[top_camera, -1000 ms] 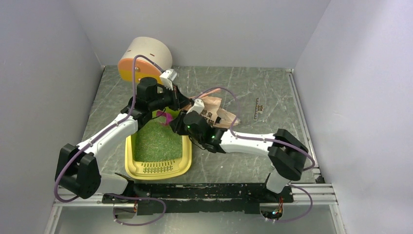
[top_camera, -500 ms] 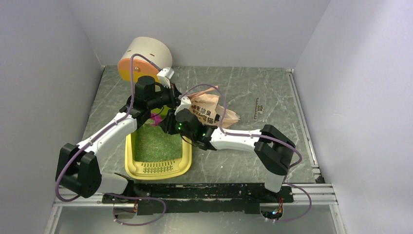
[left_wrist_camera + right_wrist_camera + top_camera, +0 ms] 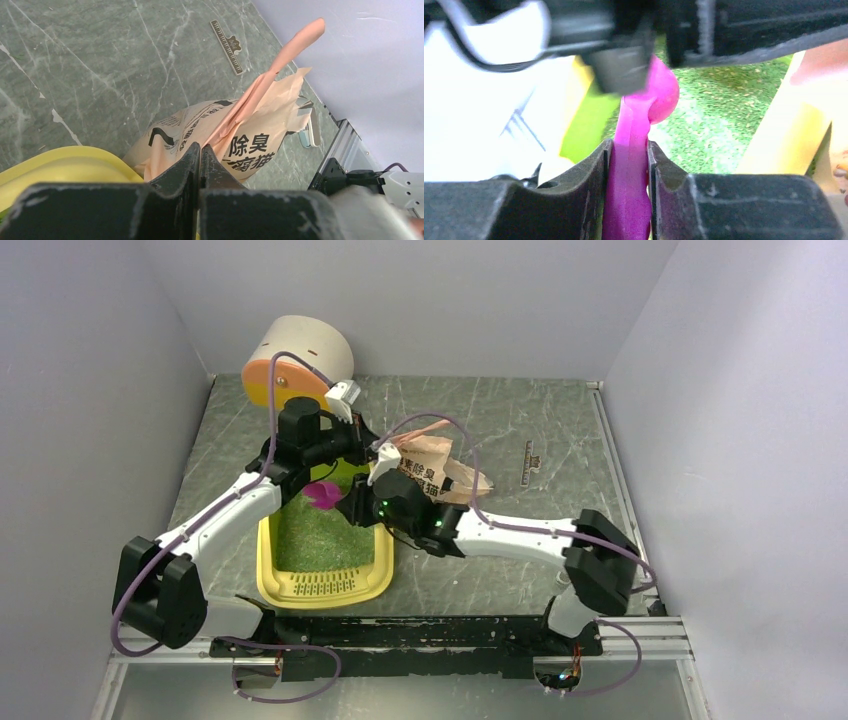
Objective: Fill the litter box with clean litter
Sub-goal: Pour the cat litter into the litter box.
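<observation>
The yellow litter box (image 3: 322, 587) lies left of centre with its grille end near me. Green litter (image 3: 318, 535) covers its floor and shows in the right wrist view (image 3: 716, 112). My right gripper (image 3: 346, 503) is shut on the handle of a magenta scoop (image 3: 322, 492), holding it above the litter at the box's far end; the wrist view shows the handle (image 3: 628, 165) pinched between the jaws. My left gripper (image 3: 368, 448) is shut on the top edge of the pink-beige litter bag (image 3: 432, 468), holding it upright beside the box's far right corner (image 3: 201, 148).
A white cylinder with an orange end (image 3: 296, 360) stands at the back left. A thin metal clip (image 3: 533, 462) lies on the table right of the bag. The two wrists cross closely above the box's far end. Grey walls enclose the table.
My right gripper has shifted slightly with the scoop, which now shows more plainly over the litter at the far end. The left gripper keeps its hold on the bag.
</observation>
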Robot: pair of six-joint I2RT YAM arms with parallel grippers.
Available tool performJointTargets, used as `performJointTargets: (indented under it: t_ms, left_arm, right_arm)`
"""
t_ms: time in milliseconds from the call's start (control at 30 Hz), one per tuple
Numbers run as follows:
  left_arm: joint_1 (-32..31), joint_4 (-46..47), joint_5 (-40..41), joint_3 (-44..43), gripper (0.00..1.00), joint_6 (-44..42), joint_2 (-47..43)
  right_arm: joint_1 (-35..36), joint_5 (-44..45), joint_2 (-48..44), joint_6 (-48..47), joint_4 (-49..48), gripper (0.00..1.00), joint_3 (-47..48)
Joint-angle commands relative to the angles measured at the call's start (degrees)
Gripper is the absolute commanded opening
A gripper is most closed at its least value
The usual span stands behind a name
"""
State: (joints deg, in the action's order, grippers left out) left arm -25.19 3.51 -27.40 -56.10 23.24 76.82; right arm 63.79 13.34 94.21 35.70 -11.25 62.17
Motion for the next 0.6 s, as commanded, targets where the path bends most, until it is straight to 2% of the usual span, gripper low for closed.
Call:
performJointTargets:
  t_ms: [0, 167, 300, 433, 500, 567]
  left_arm:
    - [-0.2, -0.2, -0.9, -1.3, 0.05, -0.7, -1.3]
    - [-0.2, 0.2, -0.8, -0.8, 0.05, -0.2, -2.1]
    - [-0.2, -0.9, -0.7, -1.0, 0.05, -0.7, -2.5]
    - [-0.2, -1.3, -0.5, -0.9, 0.05, -0.9, -3.0]
    - [-0.2, -0.4, -1.7, -0.6, 0.05, -1.2, -3.1]
    - [-0.3, 2.7, -6.3, 0.3, 0.05, -2.3, -3.3]
  right_arm:
    - [0.7, -2.9, -6.7, -0.5, -0.5, 0.00, -2.0]
    - [0.8, -2.9, -7.9, -3.3, 7.4, 0.00, -0.8]
    - [0.8, -6.8, -9.3, -7.9, 13.6, 0.00, 0.1]
    - [0.7, -8.8, -14.2, -10.5, 17.3, 0.00, -1.2]
    - [0.6, -12.6, -17.8, -10.8, 17.4, 0.00, -2.0]
    - [0.3, -18.4, -21.6, -9.3, 17.4, 0.00, -2.6]
